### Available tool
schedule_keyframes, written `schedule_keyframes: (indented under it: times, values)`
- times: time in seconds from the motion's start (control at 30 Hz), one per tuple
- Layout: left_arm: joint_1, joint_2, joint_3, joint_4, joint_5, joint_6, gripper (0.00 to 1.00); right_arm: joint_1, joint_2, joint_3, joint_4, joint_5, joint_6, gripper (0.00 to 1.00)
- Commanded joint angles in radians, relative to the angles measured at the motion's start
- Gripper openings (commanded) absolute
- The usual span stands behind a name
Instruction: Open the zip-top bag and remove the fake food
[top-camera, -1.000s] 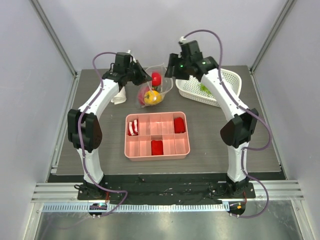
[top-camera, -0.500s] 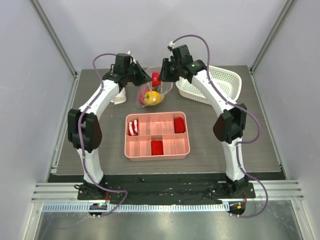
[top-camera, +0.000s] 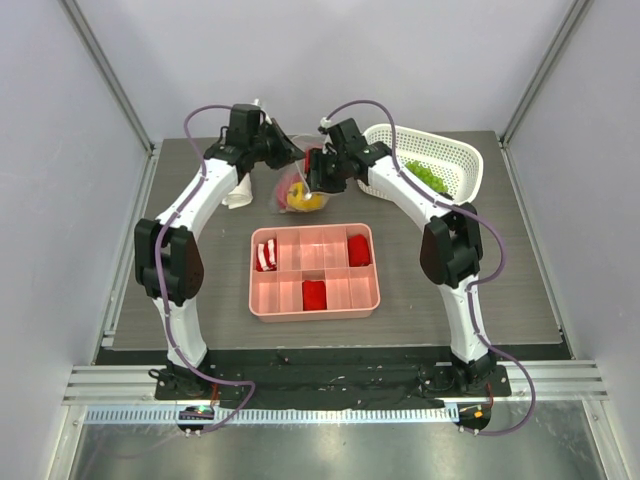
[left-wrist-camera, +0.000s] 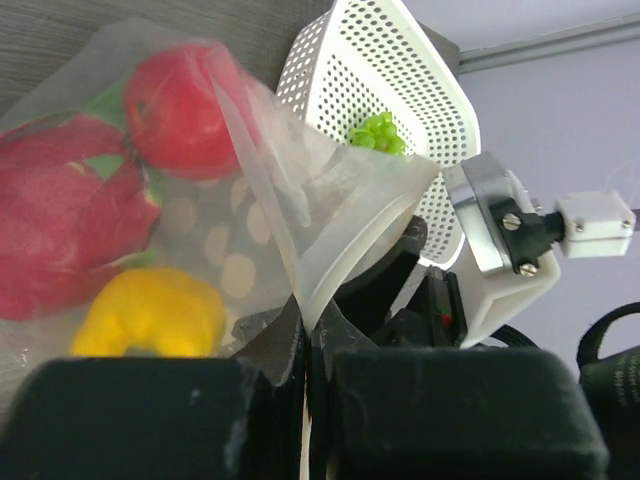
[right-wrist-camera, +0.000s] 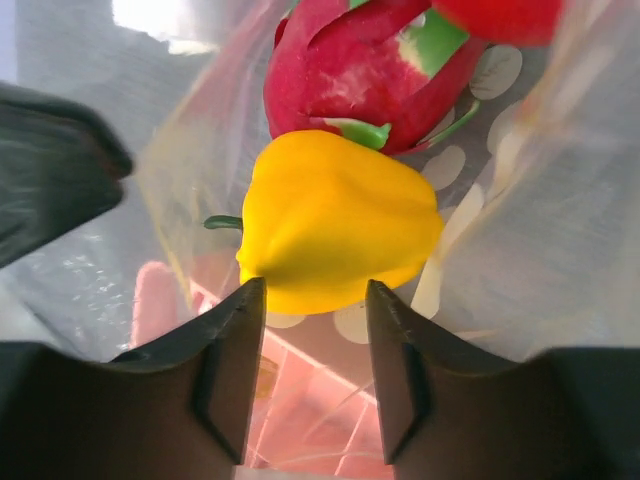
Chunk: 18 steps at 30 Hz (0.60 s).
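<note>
Gray tabletop (top-camera: 450, 280) carries one pink tray (top-camera: 314, 305) and one white basket (top-camera: 455, 150). Left end effector (left-wrist-camera: 305, 330), pressed together, pinches the bag (left-wrist-camera: 330, 200) at far centre. It holds one yellow pepper (right-wrist-camera: 340, 220), one pink-red fruit (right-wrist-camera: 335, 70) and one red ball (left-wrist-camera: 180, 100). Right end effector (right-wrist-camera: 308, 300), spread, flanks the pepper's end.

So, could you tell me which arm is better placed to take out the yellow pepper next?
Probably right. The right end effector is open at the mouth of the zip-top bag, fingertips either side of the yellow pepper. The left end effector is shut on the bag's edge, holding it open.
</note>
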Motion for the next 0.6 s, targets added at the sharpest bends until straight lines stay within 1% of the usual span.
schedule_keyframes:
  times: [0.0,0.1,0.17,0.2,0.3,0.33,0.4,0.57]
  values:
    - [0.001,-0.043,0.057,0.087,0.031,-0.033,0.0,-0.001,-0.029,-0.016,0.079,-0.03,-0.008,0.64]
    - [-0.005,-0.037,0.026,0.099,0.028,-0.036,0.0,-0.001,-0.021,-0.074,0.144,-0.056,-0.002,0.77]
    - [-0.007,-0.037,-0.009,0.111,0.026,-0.053,0.0,-0.003,-0.012,-0.094,0.219,-0.091,0.025,0.81]
    - [-0.008,-0.037,-0.02,0.128,0.028,-0.057,0.0,-0.003,-0.003,-0.114,0.243,-0.096,0.039,0.85]
    - [-0.008,-0.032,-0.035,0.131,0.018,-0.056,0.0,-0.001,-0.004,-0.172,0.349,-0.111,0.104,0.94]
    - [-0.008,-0.031,-0.033,0.128,0.018,-0.051,0.0,0.0,-0.009,-0.194,0.418,-0.114,0.133,0.95]
    - [-0.008,-0.024,-0.027,0.103,0.011,-0.027,0.0,0.0,-0.009,-0.232,0.472,-0.106,0.147,0.99]
    - [-0.005,-0.015,-0.021,0.064,-0.011,0.009,0.0,0.0,0.032,-0.223,0.463,-0.113,0.128,1.0]
